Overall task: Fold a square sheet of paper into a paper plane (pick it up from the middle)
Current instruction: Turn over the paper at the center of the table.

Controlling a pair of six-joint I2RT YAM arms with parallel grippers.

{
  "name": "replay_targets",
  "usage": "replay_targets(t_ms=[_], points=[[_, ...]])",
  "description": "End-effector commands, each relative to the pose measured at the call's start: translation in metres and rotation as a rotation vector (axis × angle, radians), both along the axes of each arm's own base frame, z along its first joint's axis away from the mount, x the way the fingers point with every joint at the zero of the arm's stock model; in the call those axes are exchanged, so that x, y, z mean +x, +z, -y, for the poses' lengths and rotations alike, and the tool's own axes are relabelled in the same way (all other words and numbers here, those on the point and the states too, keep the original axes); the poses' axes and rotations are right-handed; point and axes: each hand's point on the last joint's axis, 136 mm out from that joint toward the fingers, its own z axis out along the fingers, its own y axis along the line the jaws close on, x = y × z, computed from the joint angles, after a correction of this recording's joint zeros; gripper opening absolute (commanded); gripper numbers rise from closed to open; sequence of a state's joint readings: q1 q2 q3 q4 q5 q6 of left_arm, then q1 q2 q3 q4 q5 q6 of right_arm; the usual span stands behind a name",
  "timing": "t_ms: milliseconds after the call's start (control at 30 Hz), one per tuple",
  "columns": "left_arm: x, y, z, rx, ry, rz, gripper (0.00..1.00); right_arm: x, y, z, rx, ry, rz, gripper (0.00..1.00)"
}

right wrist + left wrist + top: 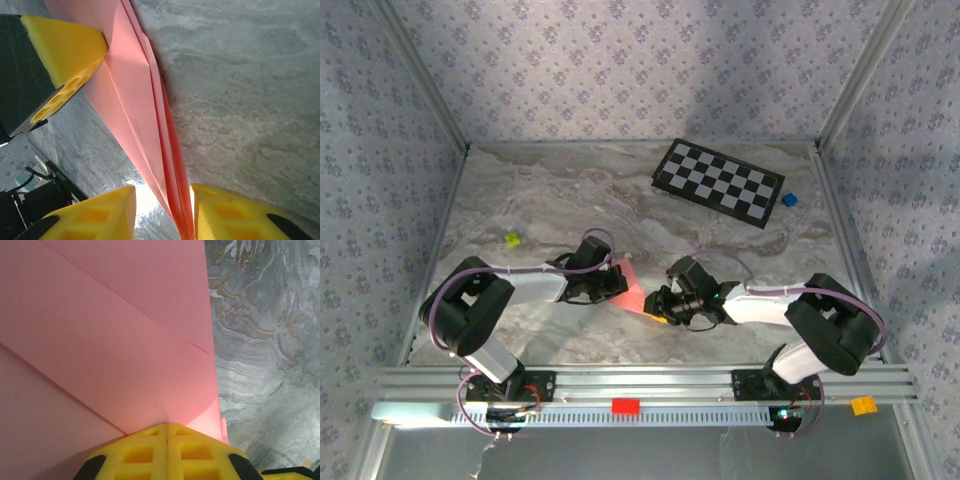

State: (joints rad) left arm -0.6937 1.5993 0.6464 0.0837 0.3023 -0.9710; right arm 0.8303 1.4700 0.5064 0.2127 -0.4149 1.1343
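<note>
Left gripper (166,429) clenches the paper plane (132,100); right gripper (163,196), released astride its fold, should pinch squarely on the crease.

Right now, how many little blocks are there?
4: yellow-green block mid-left, blue block by the checkerboard, red block and orange block on the front rail. Others may be hidden.

The right gripper (163,207) straddles the slim folded paper plane (135,100) on the grey marbled table (240,90), jaws parted; the left gripper (70,47) touches its left side.
</note>
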Motion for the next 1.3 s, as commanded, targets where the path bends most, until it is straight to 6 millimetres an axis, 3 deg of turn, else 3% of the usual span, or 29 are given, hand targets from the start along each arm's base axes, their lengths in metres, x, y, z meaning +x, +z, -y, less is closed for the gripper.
replay_targets(t_ms=[0, 267, 700, 967, 1133, 1267], points=[[-0.007, -0.011, -0.011, 0.047, 0.016, -0.048, 0.04, 0.008, 0.006, -0.002, 0.032, -0.016, 0.027, 0.34], [-0.006, -0.008, -0.011, 0.045, 0.017, -0.044, 0.04, 0.017, 0.01, -0.001, 0.069, -0.024, 0.031, 0.28], [-0.004, -0.005, -0.009, 0.042, 0.017, -0.04, 0.04, 0.011, 0.006, -0.006, 0.092, 0.004, -0.003, 0.25], [-0.002, -0.003, -0.008, 0.04, 0.017, -0.038, 0.04, 0.009, 0.003, -0.005, 0.094, 0.005, -0.01, 0.17], [0.002, 0.006, -0.003, 0.017, 0.014, -0.022, 0.05, 0.009, 0.004, -0.005, 0.102, 0.009, -0.008, 0.08], [0.009, 0.026, 0.005, -0.022, 0.005, 0.019, 0.09, 0.008, 0.005, -0.005, 0.107, 0.018, -0.003, 0.02]])
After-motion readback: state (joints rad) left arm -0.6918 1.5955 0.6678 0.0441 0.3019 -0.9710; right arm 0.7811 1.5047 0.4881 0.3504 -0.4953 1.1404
